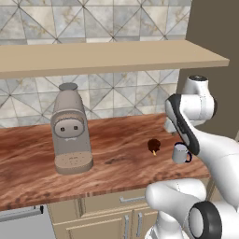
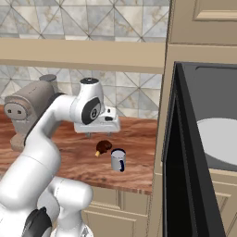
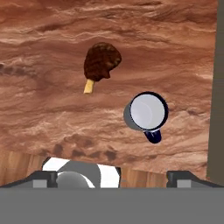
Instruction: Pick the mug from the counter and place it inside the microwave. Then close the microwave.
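The mug (image 3: 146, 113) is small and light grey with a dark loop handle. It stands upright on the reddish-brown counter (image 3: 43, 109), and its handle points toward the front edge. My gripper (image 3: 111, 177) hangs open above it, its two fingertips wide apart with nothing between them. From the right base view the gripper (image 2: 99, 134) is a little above and behind the mug (image 2: 118, 159). The microwave (image 2: 203, 152) is at the right with its door (image 2: 178, 166) swung open, and a white turntable plate (image 2: 220, 139) shows inside. The mug (image 1: 179, 153) also shows beside my arm.
A dark-brown lump with an orange tip (image 3: 101, 61) lies on the counter close behind the mug. A brown-grey coffee machine (image 1: 70, 130) stands at the left. A pale tan shelf (image 1: 107, 56) runs along the wall above. The open door's edge stands just right of the mug.
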